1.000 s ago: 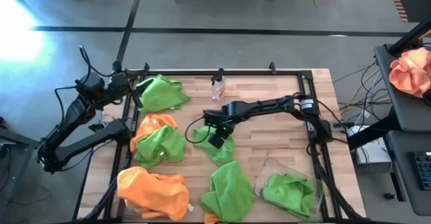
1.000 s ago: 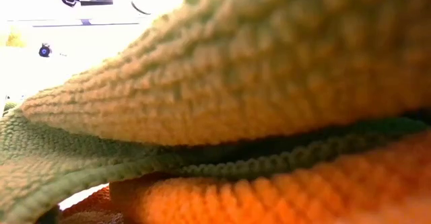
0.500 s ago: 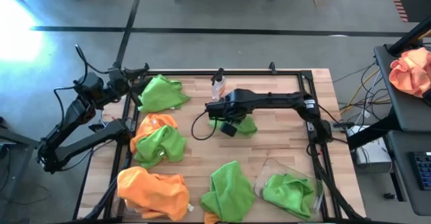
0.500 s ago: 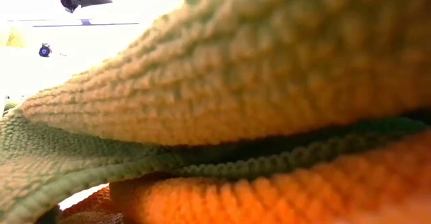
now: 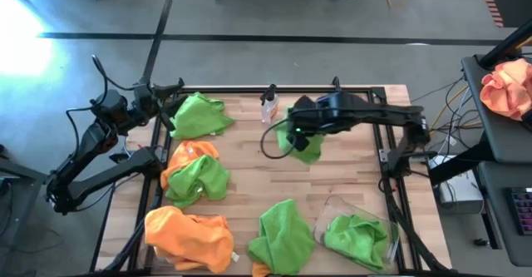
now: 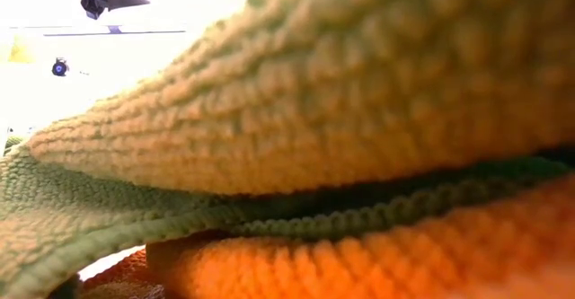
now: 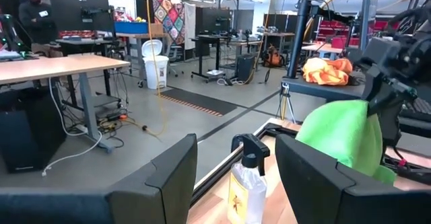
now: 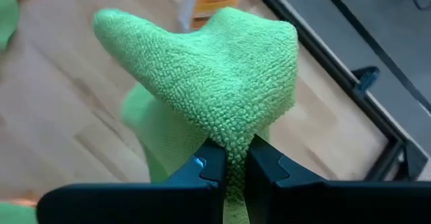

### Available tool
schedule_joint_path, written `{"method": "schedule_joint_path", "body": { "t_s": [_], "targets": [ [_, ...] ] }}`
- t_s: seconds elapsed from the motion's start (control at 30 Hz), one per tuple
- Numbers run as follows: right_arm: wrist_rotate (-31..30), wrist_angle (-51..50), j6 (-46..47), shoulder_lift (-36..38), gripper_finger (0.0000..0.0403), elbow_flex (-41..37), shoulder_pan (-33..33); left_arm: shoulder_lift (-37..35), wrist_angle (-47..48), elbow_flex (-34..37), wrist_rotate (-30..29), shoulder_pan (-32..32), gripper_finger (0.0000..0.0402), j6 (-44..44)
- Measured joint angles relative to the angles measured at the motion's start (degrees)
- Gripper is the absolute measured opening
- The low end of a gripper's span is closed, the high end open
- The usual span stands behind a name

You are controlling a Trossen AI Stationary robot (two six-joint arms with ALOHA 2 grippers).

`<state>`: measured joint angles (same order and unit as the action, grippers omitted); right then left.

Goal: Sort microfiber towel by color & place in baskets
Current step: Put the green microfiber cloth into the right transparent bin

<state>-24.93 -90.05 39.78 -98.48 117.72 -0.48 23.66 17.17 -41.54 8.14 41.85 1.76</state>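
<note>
My right gripper (image 5: pixel 293 132) hangs over the far middle of the table, shut on a lime green microfiber towel (image 5: pixel 305 146). The left wrist view shows that towel (image 7: pixel 342 138) dangling beside the spray bottle (image 7: pixel 245 182). My left gripper (image 7: pixel 236 177) waits open and level at the table's far left corner. More green towels (image 5: pixel 199 115) (image 5: pixel 200 177) (image 5: pixel 283 235) and orange ones (image 5: pixel 188 154) (image 5: pixel 188 237) lie on the table. A clear basket (image 5: pixel 339 204) near the right front holds a green towel (image 5: pixel 357 239). My right gripper pinches a bunched fold of the green towel (image 8: pixel 232 146) between its two fingers (image 8: pixel 213 165), coming from above and slanting down. The towel is raised off the table and hangs slack below the fingers, several layers gathered together.
A spray bottle (image 5: pixel 268 104) stands at the far edge, just left of the held towel. A black frame (image 5: pixel 376 89) runs round the table. In the low view, orange cloth (image 6: pixel 359 83) and green cloth (image 6: pixel 72 209) right at the lens block almost everything. Bare wood (image 5: pixel 249 148) lies mid-table.
My right gripper has risen and moved toward the table's far right, staying shut on the green towel. The towel, which lay on the table's middle, has been lifted up and now hangs bunched under the fingers near the spray bottle.
</note>
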Motion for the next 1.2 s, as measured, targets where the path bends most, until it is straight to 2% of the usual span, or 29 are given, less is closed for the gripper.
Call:
{"method": "schedule_joint_path", "body": {
  "t_s": [0.33,0.5,1.2],
  "targets": [
    [-0.1,-0.1,12.0,7.8,0.0022,-13.2,3.4,0.0,-0.1,0.0,0.0,0.0,0.0185,0.6],
    [5.5,-0.1,17.5,9.3,0.0022,-17.8,6.9,0.0,-0.1,0.0,0.0,0.0,0.0185,0.8],
    [24.3,0.0,41.5,11.1,0.0022,-17.9,28.3,0.0,-0.1,0.0,0.0,0.0,0.0185,3.3]
  ]
}}
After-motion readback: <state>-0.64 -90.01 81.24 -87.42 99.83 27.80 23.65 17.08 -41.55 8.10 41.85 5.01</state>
